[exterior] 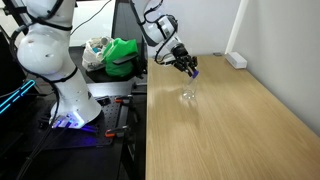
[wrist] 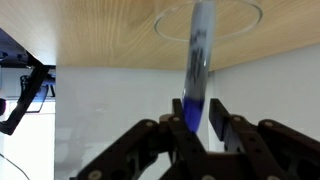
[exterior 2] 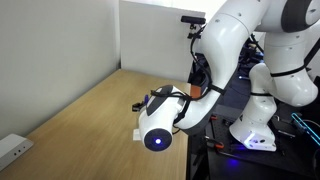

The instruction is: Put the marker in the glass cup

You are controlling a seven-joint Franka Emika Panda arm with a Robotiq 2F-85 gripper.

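Observation:
In an exterior view my gripper (exterior: 190, 66) hangs a little above the clear glass cup (exterior: 188, 95), which stands upright on the wooden table (exterior: 225, 130). It is partly open and is letting go of the blue-purple marker (exterior: 196, 71), which points down towards the cup. The wrist view is upside down. There the fingers (wrist: 197, 108) are letting go of the marker's blue end, and the marker (wrist: 201, 55) reaches towards the cup's round rim (wrist: 235, 28), its pale tip inside the rim's outline. In the exterior view with the table (exterior 2: 85, 105), my own arm (exterior 2: 160, 128) hides most of the gripper, marker and cup.
A green bag (exterior: 122, 55) and clutter lie on a bench beside the table's far end. A white power strip (exterior: 236, 60) lies by the wall and also shows in an exterior view (exterior 2: 12, 148). The robot base (exterior: 60, 85) stands off the table.

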